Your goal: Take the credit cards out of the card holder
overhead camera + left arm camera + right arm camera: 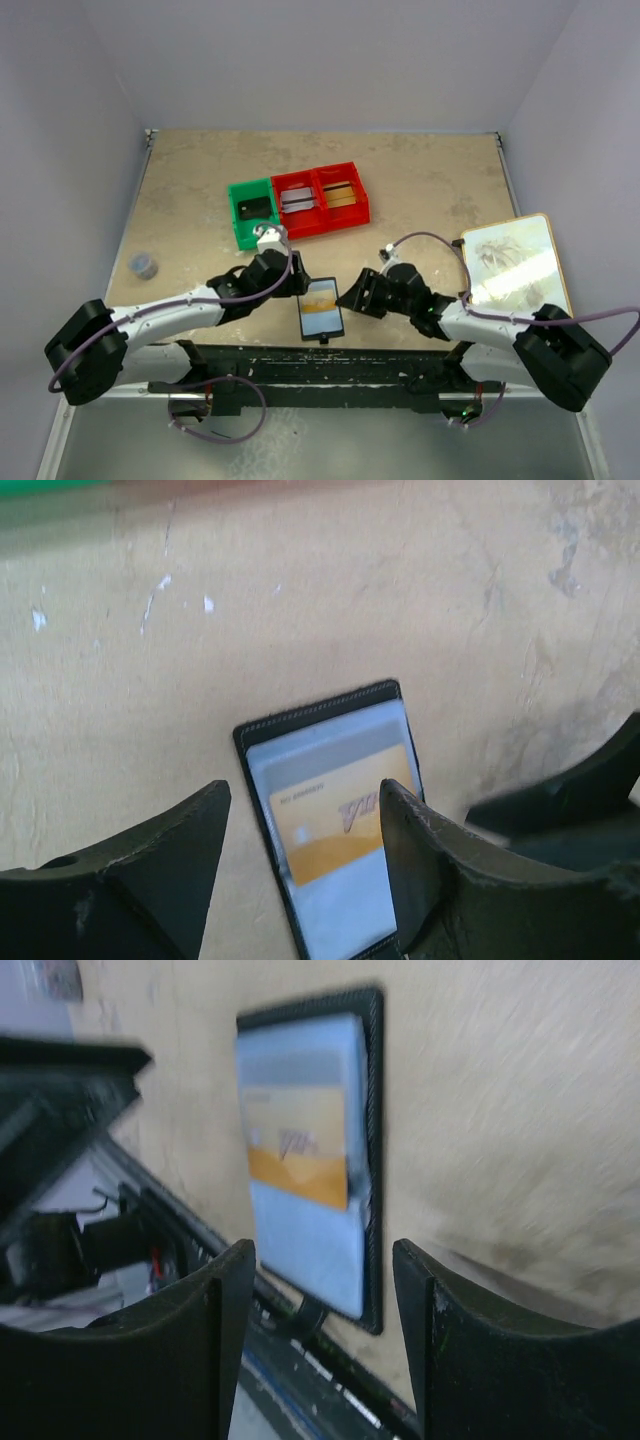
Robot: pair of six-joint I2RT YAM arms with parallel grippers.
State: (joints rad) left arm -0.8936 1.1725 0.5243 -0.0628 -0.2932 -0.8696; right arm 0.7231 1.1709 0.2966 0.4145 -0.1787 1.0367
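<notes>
The card holder (321, 307) lies open and flat near the table's front edge, its pale blue inner face up, with a gold-brown credit card (322, 298) tucked in its pocket. My left gripper (297, 288) is open just left of it. In the left wrist view the card holder (318, 742) and the card (330, 820) show between the fingers, and the right finger (410, 850) overlaps its right edge. My right gripper (353, 297) is open just right of it. In the right wrist view the holder (310, 1230) lies ahead of the open fingers (232, 1295).
A green bin (240, 218) with a black card, a red bin (298, 225) with a silver card and another red bin (358, 205) with a gold-brown card stand at mid-table. A pale board (515, 260) lies at the right. A small grey object (145, 264) sits at the left.
</notes>
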